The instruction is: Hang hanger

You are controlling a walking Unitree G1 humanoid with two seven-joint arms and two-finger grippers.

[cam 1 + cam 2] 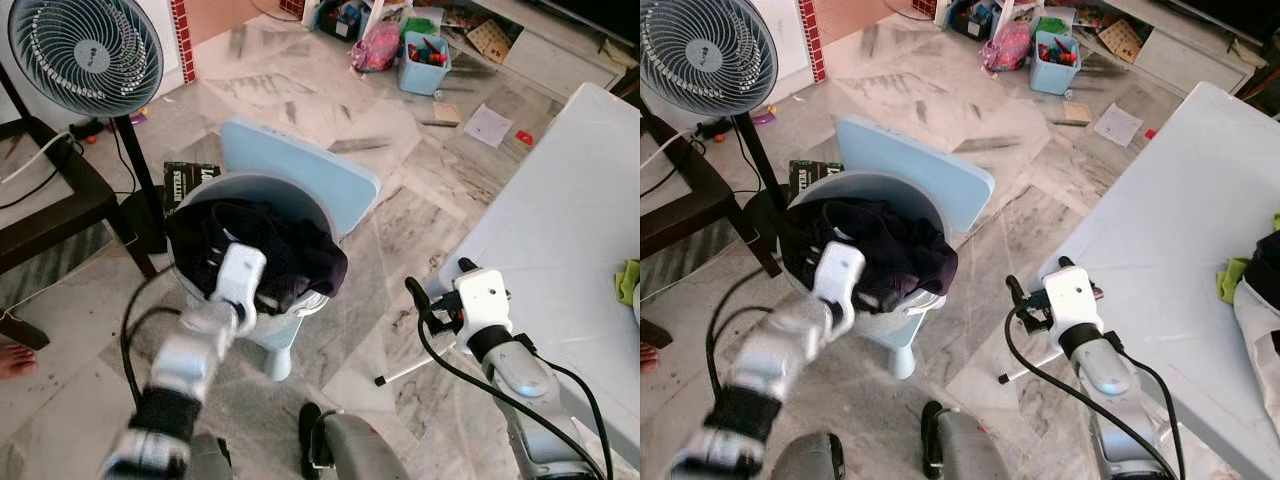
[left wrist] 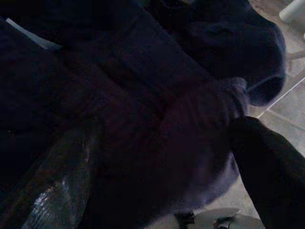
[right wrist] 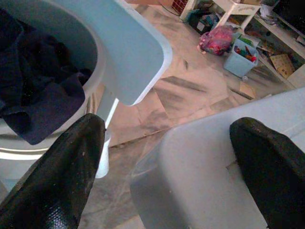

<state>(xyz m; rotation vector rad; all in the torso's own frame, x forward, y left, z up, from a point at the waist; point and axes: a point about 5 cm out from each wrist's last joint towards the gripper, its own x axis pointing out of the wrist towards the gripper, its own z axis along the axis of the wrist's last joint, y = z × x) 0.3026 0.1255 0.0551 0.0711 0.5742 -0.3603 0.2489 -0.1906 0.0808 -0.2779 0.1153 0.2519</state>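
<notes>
Left gripper (image 1: 238, 268) down in the laundry; no hanger in sight.
My left wrist view alone shows a finger (image 2: 271, 167) against dark clothes (image 1: 285, 250) in the basket (image 1: 300, 205); I can't tell its spread. Right gripper (image 3: 167, 162) gapes empty beside the white table (image 1: 560, 230).

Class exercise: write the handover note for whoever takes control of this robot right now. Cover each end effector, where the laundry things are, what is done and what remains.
Left end effector: down in the dark clothes in the pale basket on the blue chair; grip can't be judged.
Right end effector: open, empty, over the corner of the white table.
Done: nothing hung; no hanger spotted.
Left: lift a garment, find a hanger, hang it.
</notes>
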